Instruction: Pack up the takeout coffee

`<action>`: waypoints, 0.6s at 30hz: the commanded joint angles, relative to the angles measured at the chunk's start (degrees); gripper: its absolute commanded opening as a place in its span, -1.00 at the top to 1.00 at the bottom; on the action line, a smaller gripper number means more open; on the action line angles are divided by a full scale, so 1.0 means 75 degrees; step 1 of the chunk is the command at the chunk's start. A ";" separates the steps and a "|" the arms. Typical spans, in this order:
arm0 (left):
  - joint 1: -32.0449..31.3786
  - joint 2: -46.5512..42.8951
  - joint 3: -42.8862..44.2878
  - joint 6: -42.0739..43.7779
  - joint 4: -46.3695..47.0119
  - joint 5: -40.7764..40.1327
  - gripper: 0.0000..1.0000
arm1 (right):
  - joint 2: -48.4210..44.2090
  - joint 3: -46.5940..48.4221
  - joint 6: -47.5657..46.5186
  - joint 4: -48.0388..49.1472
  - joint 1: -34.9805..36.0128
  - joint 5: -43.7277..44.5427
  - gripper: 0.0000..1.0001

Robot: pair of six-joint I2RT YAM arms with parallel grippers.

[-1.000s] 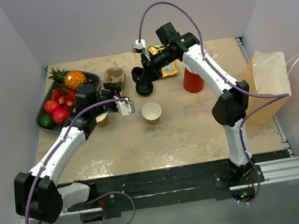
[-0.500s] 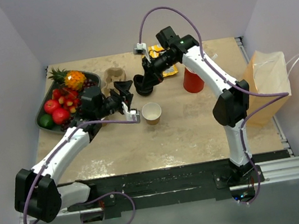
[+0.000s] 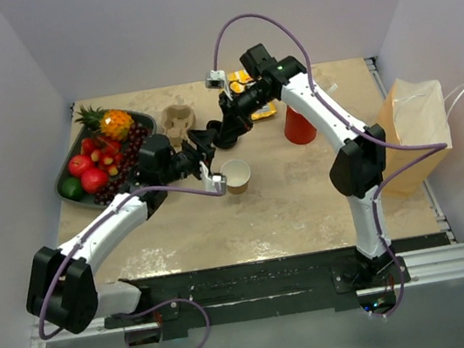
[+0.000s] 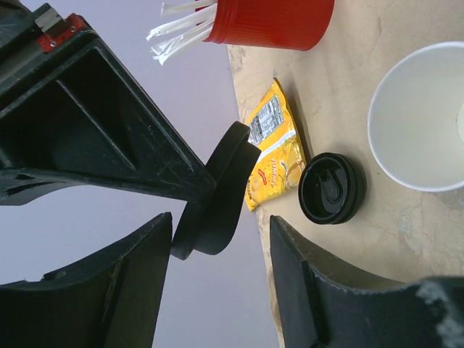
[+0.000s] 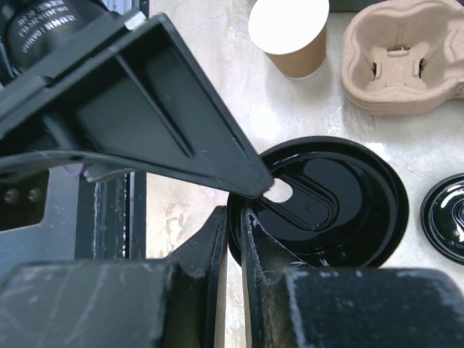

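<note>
Left arm is swinging in from beside the fruit tray towards bench centre; a second ago its pincer was sitting near the tray, now the left pincer is hanging just left of the lidless paper cup and close under the right pincer. Right arm is barely shifting, wrist drawing slightly to the front and down. Right pincer is clamping a black lid by its rim, holding it tilted above the bench, in front of the pulp cup carrier. Left pincer is standing wide with nothing between its fingers; in its wrist view the held lid is showing edge-on through the gap, can't tell how far off. A second, loose lid is lying flat on the bench, touching the yellow snack packet, just beside the lidless cup. Red cup is standing behind them, further right. Takeout coffee: a lidded brown cup isn't making itself out in any view, so I can't tell where it is or how it looks.
</note>
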 commanded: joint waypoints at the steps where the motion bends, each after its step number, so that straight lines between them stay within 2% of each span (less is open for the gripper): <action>1: -0.0083 0.0247 0.0256 0.0351 0.0572 0.0025 -0.16 | -0.0438 0.0075 0.0004 -0.0113 0.0044 -0.0150 1.00; 9: -0.0142 0.0564 0.0420 0.0422 0.1041 -0.0246 0.14 | -0.0333 0.0227 -0.0031 -0.0183 0.0056 -0.0126 1.00; 12: -0.0153 0.0564 0.0455 0.0422 0.1006 -0.0223 0.28 | -0.0321 0.0239 -0.0043 -0.0183 0.0056 -0.0126 1.00; 13: -0.0165 0.0564 0.0490 0.0410 0.0948 -0.0211 0.39 | -0.0321 0.0239 -0.0031 -0.0160 0.0056 -0.0126 1.00; 15: -0.0153 0.0576 0.0525 0.0410 0.0842 -0.0187 0.46 | -0.0321 0.0262 0.0051 -0.0055 0.0056 -0.0150 0.81; 17: -0.0165 0.0564 0.0572 0.0340 0.0725 -0.0187 0.51 | -0.0356 0.0356 -0.0054 -0.0020 0.0032 -0.0208 0.51; 18: -0.0165 0.0529 0.0572 0.0259 0.0702 -0.0210 0.53 | -0.0461 0.0426 -0.0089 0.0050 -0.0003 -0.0208 0.28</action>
